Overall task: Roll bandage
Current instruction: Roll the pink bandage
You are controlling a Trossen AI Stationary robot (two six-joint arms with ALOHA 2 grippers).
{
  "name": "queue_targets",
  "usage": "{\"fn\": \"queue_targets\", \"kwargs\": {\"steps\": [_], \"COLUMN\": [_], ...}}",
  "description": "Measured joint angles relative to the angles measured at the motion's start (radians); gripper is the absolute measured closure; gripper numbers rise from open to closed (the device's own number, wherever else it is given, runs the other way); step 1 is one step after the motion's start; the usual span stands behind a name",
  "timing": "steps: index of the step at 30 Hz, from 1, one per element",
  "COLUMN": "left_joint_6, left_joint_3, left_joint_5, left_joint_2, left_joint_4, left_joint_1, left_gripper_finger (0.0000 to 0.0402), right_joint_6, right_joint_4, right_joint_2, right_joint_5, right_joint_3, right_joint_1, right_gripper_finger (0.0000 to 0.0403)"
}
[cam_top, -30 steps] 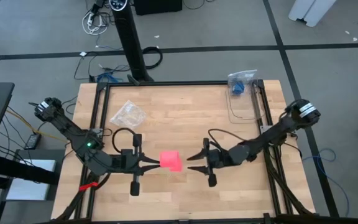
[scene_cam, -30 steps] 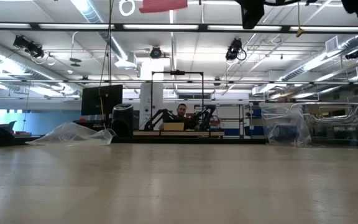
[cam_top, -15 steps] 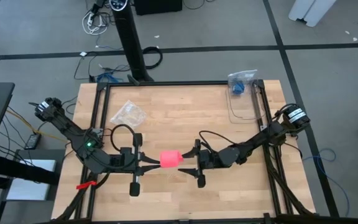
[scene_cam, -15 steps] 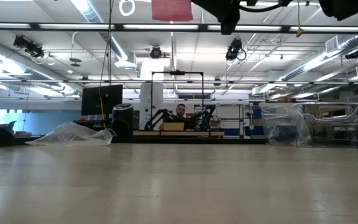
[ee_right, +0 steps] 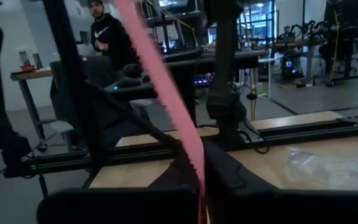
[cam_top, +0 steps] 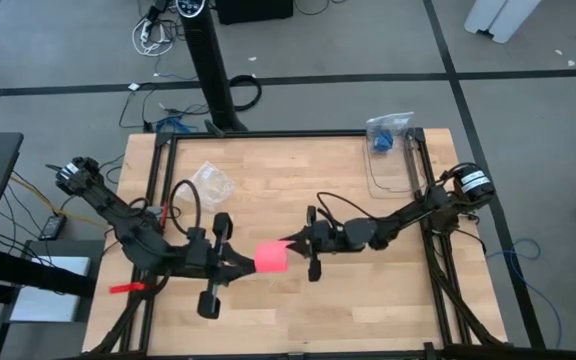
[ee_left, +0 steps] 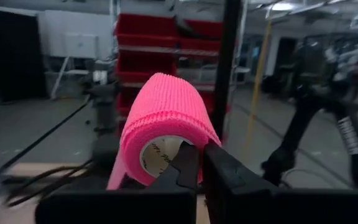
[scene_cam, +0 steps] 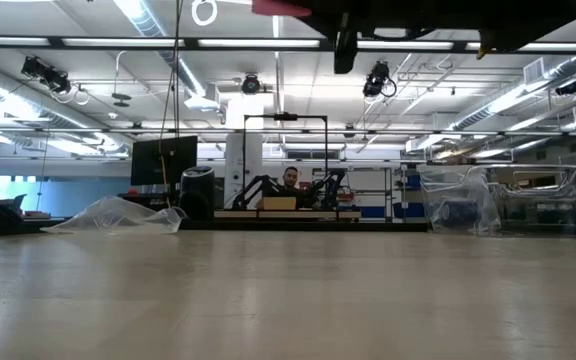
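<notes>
A: Wooden table fills the centre of the high view, with grey floor around it. What occupies it?

B: 2 arms meet at the lower middle of the frame. A clear plastic bag lies at the upper left of the table and a clear container at its upper right.

A: Where is the bandage?

B: Between the 2 grippers, lifted off the table; in the low view it shows only as a pink sliver at the top edge. The left wrist view shows it as a pink roll with a pale core.

A: State of the left gripper?

B: Fingers closed on the roll, pinching its wall at the core.

A: And the right gripper?

B: Fingers closed on the bandage's free end; in the right wrist view the pink strip runs diagonally from between them. A person stands in the room beyond.
</notes>
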Motion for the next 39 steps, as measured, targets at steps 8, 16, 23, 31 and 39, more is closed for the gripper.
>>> {"fn": "queue_targets", "kwargs": {"steps": [8,16,23,31,39], "left_joint_6": [0.106,0.275,0.284,0.237,0.152], "left_joint_3": [-0.001,-0.001,-0.024,-0.184,-0.372], "left_joint_5": [0.047,-0.127,-0.417,-0.465,-0.466], "left_joint_2": [0.000,0.000,-0.001,-0.058,-0.127], "left_joint_4": [0.119,0.147,0.026,0.022,0.032], "left_joint_1": [0.000,0.000,0.000,0.001,0.024], "left_gripper_finger": [0.0389,0.0389,0.0389,0.0391,0.0391], "right_joint_6": [0.082,0.129,0.167,0.185,0.159], "right_joint_4": [-0.091,-0.142,-0.140,-0.115,-0.133], "right_joint_2": [0.000,0.000,0.000,0.000,0.000], "right_joint_5": [-0.089,-0.095,-0.041,0.029,0.036], "right_joint_3": [0.000,0.000,0.000,0.016,0.089], "right_joint_1": [-0.065,0.036,0.176,0.310,0.383], "right_gripper_finger": [0.0400,0.0401,0.0402,0.0403,0.0403]}}
